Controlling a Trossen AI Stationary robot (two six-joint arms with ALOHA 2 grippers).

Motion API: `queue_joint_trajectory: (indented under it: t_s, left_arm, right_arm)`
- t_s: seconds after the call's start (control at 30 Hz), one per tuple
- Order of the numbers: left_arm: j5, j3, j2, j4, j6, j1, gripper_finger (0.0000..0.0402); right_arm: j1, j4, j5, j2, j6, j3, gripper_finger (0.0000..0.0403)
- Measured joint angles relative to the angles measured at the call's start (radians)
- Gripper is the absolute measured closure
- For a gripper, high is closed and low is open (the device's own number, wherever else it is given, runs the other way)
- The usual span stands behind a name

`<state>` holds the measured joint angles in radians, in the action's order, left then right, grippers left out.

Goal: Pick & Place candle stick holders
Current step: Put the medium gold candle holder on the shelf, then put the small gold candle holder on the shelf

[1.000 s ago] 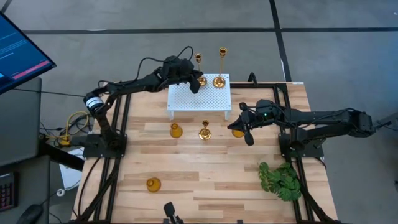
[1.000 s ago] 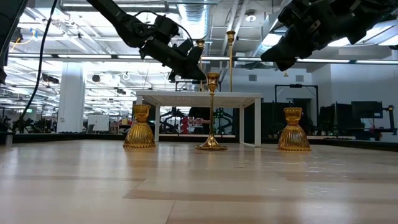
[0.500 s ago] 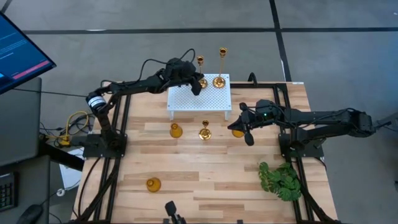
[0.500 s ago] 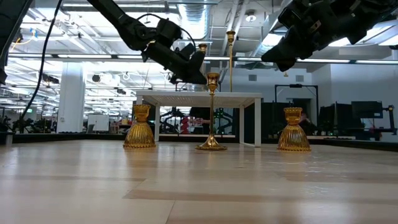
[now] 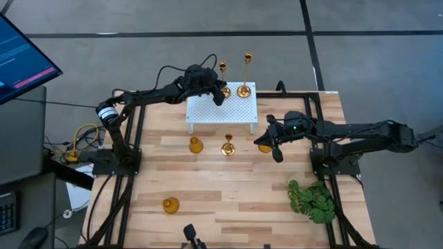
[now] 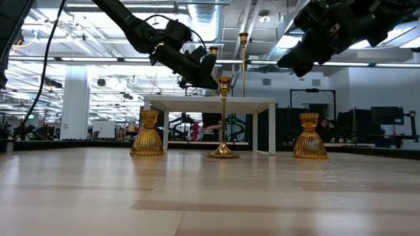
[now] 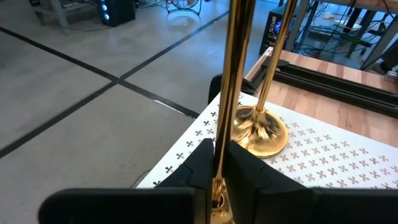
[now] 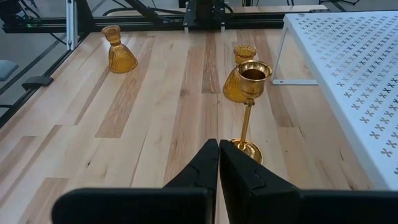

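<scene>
My left gripper is over the back of the white perforated stand, shut on a slim brass candle stick holder that stands upright between its fingers. A taller slim holder stands on the stand just beside it. On the table in front of the stand are a squat holder, a short slim holder and another squat holder, partly under my right arm. A third squat holder sits near the front left. My right gripper hovers shut and empty above the table beside the short slim holder.
A green leafy plant lies at the front right of the table. Black frame rails run along the table's left and right sides. A monitor stands off the table to the left.
The left gripper with its slim holder has shifted slightly right over the stand. The right arm has not moved.
</scene>
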<state>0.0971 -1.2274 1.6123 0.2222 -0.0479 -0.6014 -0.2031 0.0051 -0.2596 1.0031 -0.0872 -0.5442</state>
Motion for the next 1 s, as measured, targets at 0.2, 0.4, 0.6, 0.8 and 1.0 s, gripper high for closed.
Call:
queue_joint_trajectory:
  t_s: [0.2, 0.4, 0.6, 0.8, 1.0]
  left_arm:
    - [0.0, 0.0, 0.0, 0.004, 0.0, 0.0, 0.0371]
    - [0.0, 0.0, -0.001, 0.003, 0.0, 0.0, 0.0369]
    - [0.002, 0.0, -0.003, 0.003, -0.027, 0.003, 0.0335]
    - [0.001, 0.0, -0.003, 0.003, -0.029, 0.008, 0.0289]
    - [0.001, 0.002, -0.038, -0.018, -0.053, 0.006, 0.0275]
  right_arm:
    - [0.0, 0.0, 0.0, 0.0, 0.0, 0.0, 0.0396]
    - [0.0, -0.002, 0.0, 0.0, 0.0, 0.0, 0.0396]
    - [0.0, -0.052, 0.0, 0.0, 0.001, 0.0, 0.0396]
    - [0.0, -0.058, 0.0, 0.0, 0.001, 0.0, 0.0396]
    - [0.0, -0.057, 0.0, 0.0, 0.009, 0.008, 0.0396]
